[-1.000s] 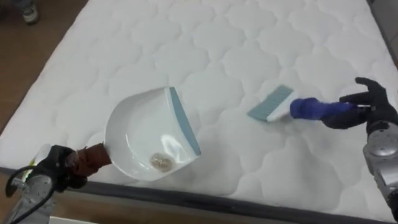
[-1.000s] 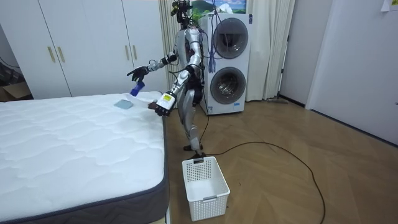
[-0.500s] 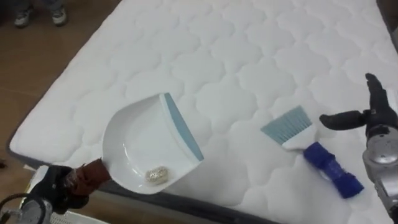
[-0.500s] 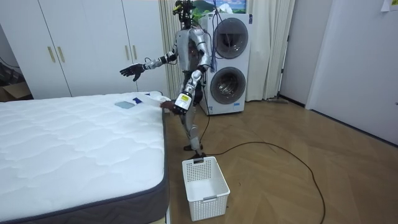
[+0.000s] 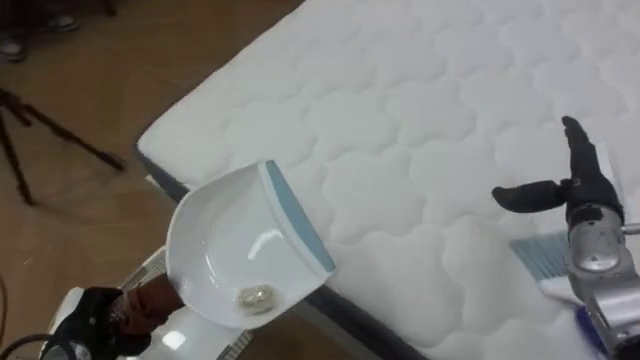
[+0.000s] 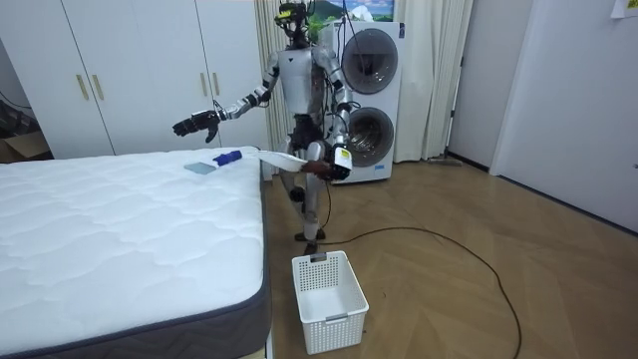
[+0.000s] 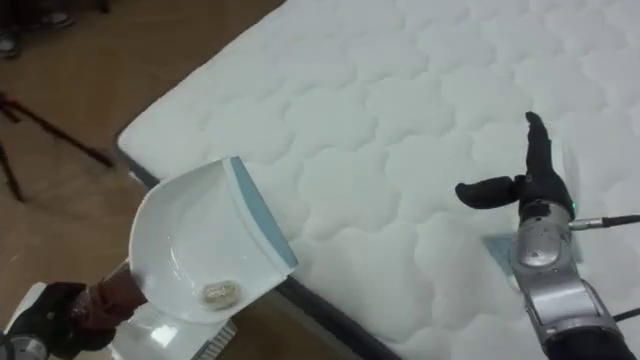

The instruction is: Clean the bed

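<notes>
— While the bed (image 5: 400, 110) looks swept, what's left?
— Tipping out into the basket (image 6: 329, 299), I'd say. The dustpan (image 5: 235, 240) hangs past the bed's edge, left hand (image 5: 95, 312) curled round its handle. The brush (image 6: 221, 160) lies on the bed. The right hand (image 5: 580, 195) is empty, fingers spread. One scrap (image 5: 255, 296) sits in the dustpan.
</notes>
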Tool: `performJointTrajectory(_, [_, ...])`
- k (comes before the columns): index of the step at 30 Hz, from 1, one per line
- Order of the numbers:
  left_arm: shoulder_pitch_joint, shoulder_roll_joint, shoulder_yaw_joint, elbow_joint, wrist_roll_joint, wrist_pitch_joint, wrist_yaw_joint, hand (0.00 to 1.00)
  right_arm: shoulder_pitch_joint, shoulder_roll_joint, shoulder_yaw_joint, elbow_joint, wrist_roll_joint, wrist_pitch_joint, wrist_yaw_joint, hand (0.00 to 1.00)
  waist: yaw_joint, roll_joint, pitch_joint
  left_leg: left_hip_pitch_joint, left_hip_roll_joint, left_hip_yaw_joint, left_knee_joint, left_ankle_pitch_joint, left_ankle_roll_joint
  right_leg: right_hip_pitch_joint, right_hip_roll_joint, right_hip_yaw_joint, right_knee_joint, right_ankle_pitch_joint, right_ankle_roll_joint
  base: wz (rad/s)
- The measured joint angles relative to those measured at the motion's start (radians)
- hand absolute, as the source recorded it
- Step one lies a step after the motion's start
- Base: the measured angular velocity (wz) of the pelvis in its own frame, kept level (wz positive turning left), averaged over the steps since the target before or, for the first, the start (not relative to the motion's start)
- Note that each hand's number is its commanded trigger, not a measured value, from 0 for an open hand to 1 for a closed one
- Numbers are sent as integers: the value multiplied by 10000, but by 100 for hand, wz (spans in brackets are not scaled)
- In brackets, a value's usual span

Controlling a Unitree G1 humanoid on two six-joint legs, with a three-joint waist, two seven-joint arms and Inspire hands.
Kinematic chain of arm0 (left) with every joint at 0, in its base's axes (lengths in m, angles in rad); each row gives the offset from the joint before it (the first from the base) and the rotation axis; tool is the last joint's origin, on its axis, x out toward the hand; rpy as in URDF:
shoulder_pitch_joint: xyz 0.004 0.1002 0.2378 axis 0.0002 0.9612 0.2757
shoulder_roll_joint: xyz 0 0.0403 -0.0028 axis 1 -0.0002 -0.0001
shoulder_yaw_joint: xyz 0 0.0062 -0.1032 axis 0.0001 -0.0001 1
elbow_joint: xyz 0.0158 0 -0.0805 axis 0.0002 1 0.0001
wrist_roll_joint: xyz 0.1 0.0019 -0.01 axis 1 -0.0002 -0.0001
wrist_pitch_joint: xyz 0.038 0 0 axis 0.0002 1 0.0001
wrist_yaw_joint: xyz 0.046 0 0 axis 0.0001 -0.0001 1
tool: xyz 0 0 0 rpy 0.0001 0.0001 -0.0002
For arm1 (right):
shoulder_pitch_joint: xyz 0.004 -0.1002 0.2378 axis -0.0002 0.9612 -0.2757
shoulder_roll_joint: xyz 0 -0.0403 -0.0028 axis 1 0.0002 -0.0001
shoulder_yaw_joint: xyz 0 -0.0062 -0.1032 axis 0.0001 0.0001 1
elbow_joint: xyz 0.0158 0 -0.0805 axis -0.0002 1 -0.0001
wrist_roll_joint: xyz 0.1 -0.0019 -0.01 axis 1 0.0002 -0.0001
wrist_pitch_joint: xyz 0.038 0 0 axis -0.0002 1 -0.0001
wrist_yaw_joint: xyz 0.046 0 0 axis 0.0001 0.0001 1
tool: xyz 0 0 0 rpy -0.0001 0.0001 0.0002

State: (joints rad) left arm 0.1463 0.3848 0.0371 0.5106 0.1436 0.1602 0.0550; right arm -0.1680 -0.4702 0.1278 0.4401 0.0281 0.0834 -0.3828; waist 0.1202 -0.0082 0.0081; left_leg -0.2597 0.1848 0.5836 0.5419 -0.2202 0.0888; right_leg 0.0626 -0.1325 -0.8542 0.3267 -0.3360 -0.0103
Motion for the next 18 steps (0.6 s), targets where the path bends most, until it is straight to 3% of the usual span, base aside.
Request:
performJointTrajectory(1, [8,-2,-8,1,1,2,6,100,336,0,6,-372,-35,-54,11,0,-41,4,-1,177,494,80,446,-286,-370,283,-36,-723,26,-49,160,95])
performJointTrajectory(2, [-8,-73,-19,-3,0,-1,6,100,500,-8,-2,-495,-197,-67,58,0,-100,67,42,230,594,47,380,-394,-587,527,-165,-1167,331,-128,307,103])
performJointTrajectory(3, [-23,-137,-21,-1,2,-1,5,100,555,-1,-3,-497,-297,-54,84,0,-173,94,88,202,440,48,276,-411,-574,580,-282,-1267,579,-175,373,121])
performJointTrajectory(4, [-54,-267,-21,-37,19,3,11,100,730,-4,-30,-564,-379,-25,199,0,-395,74,70,209,160,-48,-38,-392,-492,559,-445,-1023,882,-212,403,120])
performJointTrajectory(5, [-54,-355,-21,-235,28,8,11,100,825,-5,-39,-588,-396,31,280,0,-436,34,53,256,-111,-162,-343,-333,-371,382,-618,-462,1206,-211,403,107])
performJointTrajectory(7, [-46,-472,-35,-540,24,7,23,100,864,-5,-20,-592,-394,44,378,0,-314,6,38,393,-523,-393,-760,-206,-282,67,-1016,-196,2135,-200,398,68])
performJointTrajectory(8, [-48,-489,-65,-699,26,6,30,100,917,1,15,-614,-406,35,382,0,-303,4,10,509,-769,-785,-1003,-124,-257,-317,-1366,282,3011,-134,341,60])
performJointTrajectory(9, [-53,-484,-48,-787,28,6,46,100,923,9,49,-625,-417,28,386,0,-278,26,-2,505,-793,-1054,-1030,-102,-254,-594,-1404,838,3216,-240,293,39])
performJointTrajectory(10, [-88,-454,15,-930,21,0,78,100,914,62,109,-685,-477,11,404,0,-39,43,0,466,-790,-1575,-1116,-52,-346,-1336,-1119,2030,3091,-384,253,12])
performJointTrajectory(11, [-119,-453,59,-934,26,1,73,100,915,133,110,-699,-581,9,436,0,38,46,1,463,-794,-1871,-1148,-12,-424,-1719,-1017,2529,2956,-393,238,26])
performJointTrajectory(12, [-150,-465,140,-927,32,8,71,100,957,318,111,-761,-810,13,450,0,-83,82,12,452,-828,-2731,-1148,54,-574,-2292,-765,3324,2382,-303,152,77])
performJointTrajectory(13, [-184,-455,143,-919,20,4,65,100,1109,470,120,-998,-844,23,418,0,-312,20,16,386,-985,-3496,-1022,48,-727,-2527,-767,3939,1675,648,222,132])
performJointTrajectory(14, [-198,-643,36,-904,22,18,51,100,1208,497,117,-1087,-848,26,295,0,-559,88,-37,292,-1106,-3855,-985,91,-796,-2198,-698,3720,1392,1083,53,131])
performJointTrajectory(15, [-213,-748,-113,-909,13,16,17,100,1216,460,96,-1089,-862,27,219,0,-661,101,-22,298,-1113,-3784,-1122,201,-723,-1957,-706,3346,1163,1153,71,138])
performJointTrajectory(16, [-336,-798,-488,-924,-1,1,-123,100,1314,452,3,-1089,-879,28,82,0,-858,197,-58,368,-1122,-3530,-1348,382,-585,-1563,-762,2738,829,1211,162,132])
performJointTrajectory(17, [-459,-798,-714,-926,-14,-37,-225,100,1418,488,21,-1089,-847,28,31,0,-910,88,-18,471,-1122,-3361,-1472,492,-498,-1259,-782,2497,683,1202,311,127])
performJointTrajectory(18, [-502,-795,-789,-925,-23,-67,-229,100,1478,525,38,-1109,-834,28,47,0,-903,81,-33,498,-1142,-3395,-1488,515,-467,-1126,-776,2433,659,1191,344,105])
